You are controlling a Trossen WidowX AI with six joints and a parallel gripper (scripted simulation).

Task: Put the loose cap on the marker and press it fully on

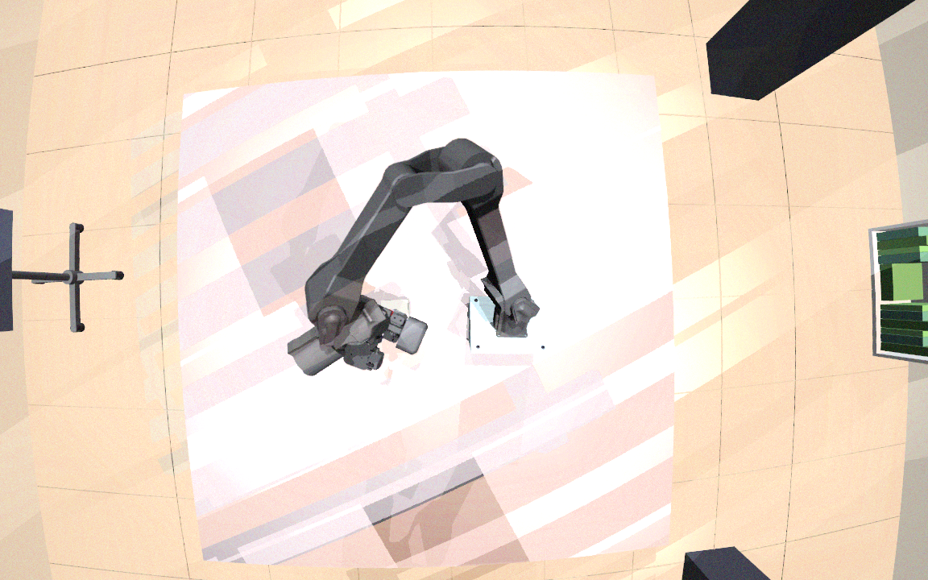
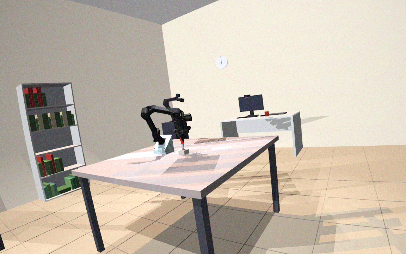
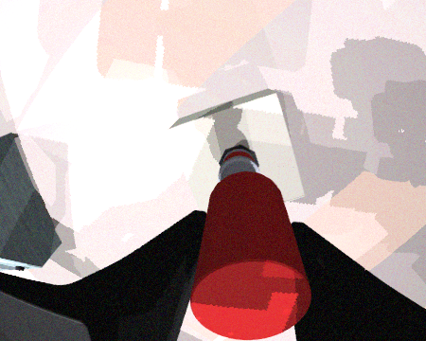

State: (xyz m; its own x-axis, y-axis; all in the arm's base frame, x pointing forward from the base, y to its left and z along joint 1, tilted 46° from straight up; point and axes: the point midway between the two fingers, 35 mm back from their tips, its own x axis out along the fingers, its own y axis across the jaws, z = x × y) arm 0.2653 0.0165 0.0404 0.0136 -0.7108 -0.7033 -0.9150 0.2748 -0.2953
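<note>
Cap (image 2: pixel 181 140) (image 3: pixel 248 223), red and plain, is gripped between both fingers of the claw (image 1: pixel 392 324) (image 2: pixel 182 135) (image 3: pixel 247 229), its long axis running down toward the marker (image 2: pixel 183 146) (image 3: pixel 239 168). Marker's grey barrel shows directly below the lower end; whether the tip is already inside, I cannot tell. Exterior view has both roughly upright, nearly in line, over the pale holder block (image 1: pixel 401 305) (image 2: pixel 183 152) (image 3: pixel 276 158) on the table (image 1: pixel 561 432) (image 2: pixel 128 176) (image 3: pixel 137 57). Next move, as I judge it, is straight down along the marker's axis; any lean could jam the rim. No brand, label or writing is readable on cap, marker or block.
</note>
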